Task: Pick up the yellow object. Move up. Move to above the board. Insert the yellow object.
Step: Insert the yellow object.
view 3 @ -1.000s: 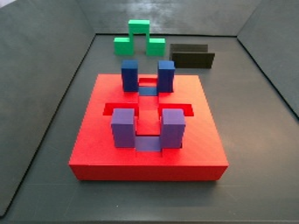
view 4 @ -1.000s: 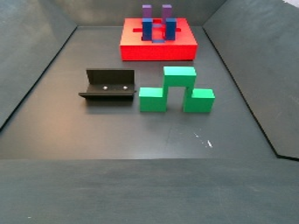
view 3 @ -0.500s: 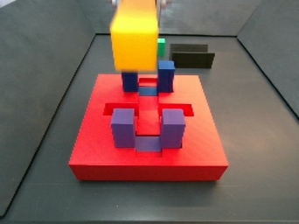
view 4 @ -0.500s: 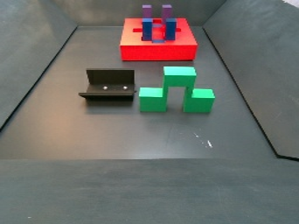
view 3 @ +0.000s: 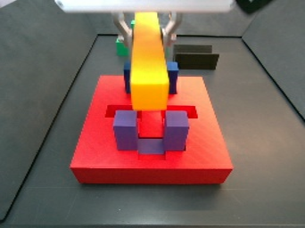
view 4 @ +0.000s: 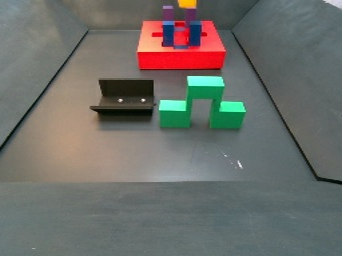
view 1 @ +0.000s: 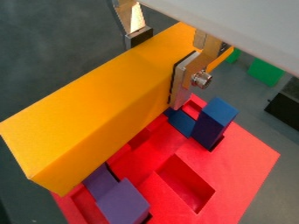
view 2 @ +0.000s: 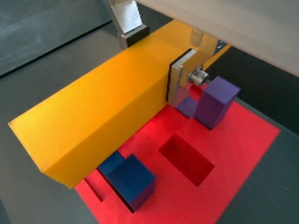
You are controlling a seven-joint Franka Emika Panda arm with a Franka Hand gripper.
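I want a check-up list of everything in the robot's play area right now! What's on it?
Surface: dark grey floor, bare in front.
Job's things: yellow bar held above the red board, not in a slot yet; blue and purple blocks stand upright on the board.
Clutter: green blocks and the dark fixture sit on the floor, apart from the board.
Grippers: gripper over the board, jaws shut on the bar's sides in both wrist views.
Cables: nothing seen.
Surroundings: grey walls around the floor.
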